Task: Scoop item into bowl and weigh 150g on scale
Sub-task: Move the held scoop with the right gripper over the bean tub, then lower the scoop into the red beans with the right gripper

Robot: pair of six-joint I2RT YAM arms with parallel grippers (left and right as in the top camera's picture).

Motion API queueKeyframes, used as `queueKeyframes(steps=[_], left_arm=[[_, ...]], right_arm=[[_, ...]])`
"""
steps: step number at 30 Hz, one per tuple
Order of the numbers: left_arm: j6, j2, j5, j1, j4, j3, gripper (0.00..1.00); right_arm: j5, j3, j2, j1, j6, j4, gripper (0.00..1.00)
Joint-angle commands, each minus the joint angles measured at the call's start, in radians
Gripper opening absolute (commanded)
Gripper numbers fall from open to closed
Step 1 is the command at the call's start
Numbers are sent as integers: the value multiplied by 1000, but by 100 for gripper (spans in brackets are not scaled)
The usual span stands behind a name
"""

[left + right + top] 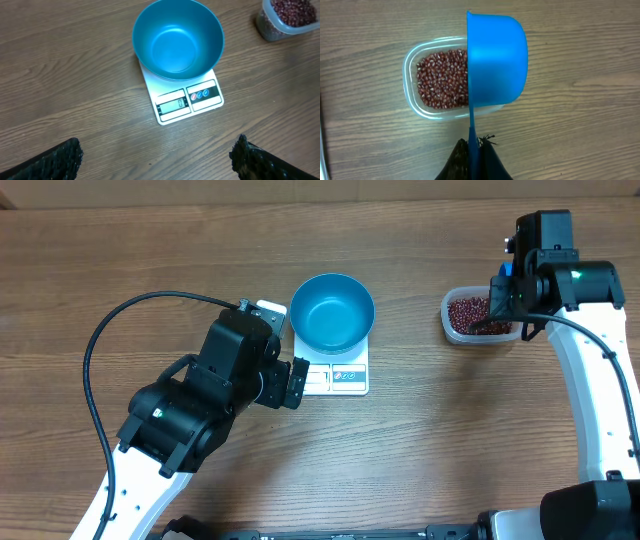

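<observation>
The teal-blue bowl (332, 311) (177, 39) stands empty on the small white scale (338, 376) (189, 102), display toward the table's front. Small dark red-brown beans (468, 312) (442, 79) fill a clear plastic tub (450, 327) (411, 90) at the right. My right gripper (474, 145) is shut on the thin handle of a bright blue scoop (497, 59), which is turned on its side over the tub's right half. My left gripper (157, 155) stands open above the table just left of the scale, with only bare wood between its fingers (60, 159).
Wooden tabletop all round. The left arm's black cable (110, 330) loops over the left side of the table. The right arm (600, 380) runs along the right edge. The tub shows at the top right corner of the left wrist view (290, 20).
</observation>
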Motion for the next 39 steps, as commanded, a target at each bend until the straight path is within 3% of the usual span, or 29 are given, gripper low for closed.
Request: queueKeyframes(steps=[1,18,24,27,39], left_arm=[[12,-10,105,6,-21,10,99],[7,-50,61,4,-159,24,99],[-11,-54,117,4,-157,27,100],[-11,-57,61,4,-162,27,100],[-8,-55,83,4,-183,27,99]], right_arm=[[15,24,-10,-5,-4,1,4],[15,24,-10,-5,-4,-14,4],[16,24,-10,-5,-4,-14,4],[15,24,-10,-5,-4,-13,4],[18,24,-10,-5,-4,-16,4]])
